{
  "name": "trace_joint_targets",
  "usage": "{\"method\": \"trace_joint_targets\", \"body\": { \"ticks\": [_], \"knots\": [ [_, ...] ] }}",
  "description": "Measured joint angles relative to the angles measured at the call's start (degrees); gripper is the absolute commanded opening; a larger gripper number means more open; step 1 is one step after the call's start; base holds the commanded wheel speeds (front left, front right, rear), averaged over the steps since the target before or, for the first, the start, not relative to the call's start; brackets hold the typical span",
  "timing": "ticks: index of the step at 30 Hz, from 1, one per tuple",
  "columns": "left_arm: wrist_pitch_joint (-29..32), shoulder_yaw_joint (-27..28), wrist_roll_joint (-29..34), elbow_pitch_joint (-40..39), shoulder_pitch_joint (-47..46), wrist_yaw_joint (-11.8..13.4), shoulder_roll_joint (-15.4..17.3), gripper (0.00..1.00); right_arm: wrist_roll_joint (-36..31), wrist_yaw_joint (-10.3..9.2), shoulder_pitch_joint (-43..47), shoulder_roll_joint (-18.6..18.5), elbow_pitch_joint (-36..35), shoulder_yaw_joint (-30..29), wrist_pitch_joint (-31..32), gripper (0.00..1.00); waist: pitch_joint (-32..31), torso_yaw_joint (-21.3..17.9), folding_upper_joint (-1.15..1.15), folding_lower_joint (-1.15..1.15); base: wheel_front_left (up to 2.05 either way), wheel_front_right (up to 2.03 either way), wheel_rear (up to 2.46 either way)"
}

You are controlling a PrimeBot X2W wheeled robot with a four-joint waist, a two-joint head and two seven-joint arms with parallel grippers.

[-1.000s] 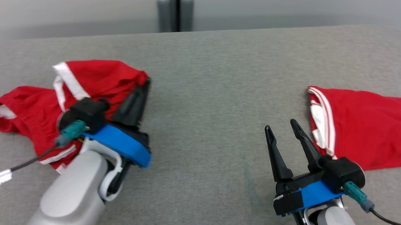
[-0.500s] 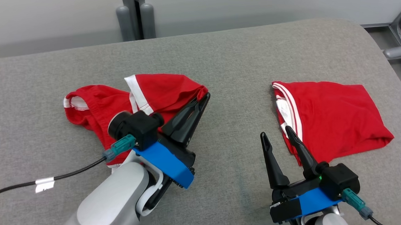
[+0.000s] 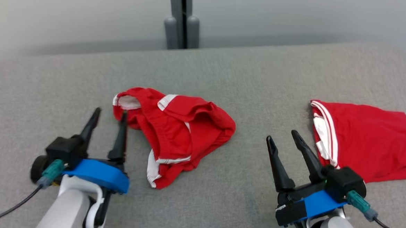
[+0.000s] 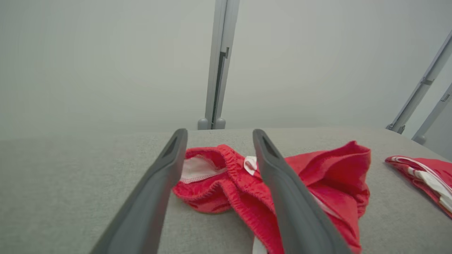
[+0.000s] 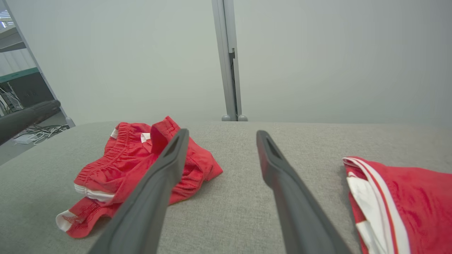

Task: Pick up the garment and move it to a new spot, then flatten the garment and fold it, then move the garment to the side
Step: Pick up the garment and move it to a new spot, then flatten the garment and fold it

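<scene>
Your left gripper (image 3: 110, 114) hangs empty, fingers apart, just beside the red shorts (image 3: 179, 133); they lie crumpled mid-left on the grey table (image 3: 225, 77) (light, soft and limp, I judge); take them by the elastic waistband (image 4: 237, 176), pinching low; your right gripper (image 3: 281, 135), also spread and empty, rests near a folded red garment (image 3: 368, 140).

You have soft, even, flat light in all three views, no glare. Shadows are faint: a thin one under the crumpled garment (image 3: 178, 126) on the bench (image 3: 246, 78). Your head view is slightly soft, the wall (image 3: 72, 13) hazy at its upper left. In the left wrist view the left claw (image 4: 219, 131) blurs toward the bottom edge, and the posts (image 4: 420, 88) at the right lean.
</scene>
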Motion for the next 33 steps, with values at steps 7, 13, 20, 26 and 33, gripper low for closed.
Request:
{"method": "trace_joint_targets", "body": {
  "ticks": [7, 13, 20, 26, 33],
  "knots": [
    [0.0, 10.7, 6.2, -0.7, 8.5, 0.4, -1.1, 1.00, -0.6, 0.01, 0.5, 0.0, 2.0, -1.7, 0.0, 1.00, -2.8, 2.7, 0.00, -0.01, 0.00, 0.00, 0.00],
    [0.0, 17.0, 11.8, -1.4, 15.3, -0.2, -4.2, 1.00, -0.8, 0.00, 2.4, 0.0, 4.0, -3.3, 0.0, 1.00, -5.6, 3.5, -0.01, -0.01, 0.00, 0.00, 0.00],
    [0.0, 21.1, 17.2, -0.7, 19.5, -1.3, -7.5, 1.00, -1.7, 0.01, 5.1, 0.0, 7.2, -6.4, 0.0, 1.00, -8.2, 3.3, -0.01, -0.01, 0.00, 0.00, 0.00],
    [0.0, 24.0, 19.9, -0.2, 21.0, -2.3, -9.0, 1.00, -2.4, 0.00, 6.1, 0.0, 8.6, -8.5, 0.0, 1.00, -9.1, 3.0, -0.01, -0.01, 0.00, 0.00, 0.00],
    [0.0, 25.5, 21.6, 0.1, 21.2, -4.3, -10.3, 1.00, -2.5, 0.00, 6.2, 0.0, 8.5, -8.7, 0.0, 1.00, -9.0, 2.6, -0.01, -0.01, 0.00, 0.00, 0.00]
  ]
}}
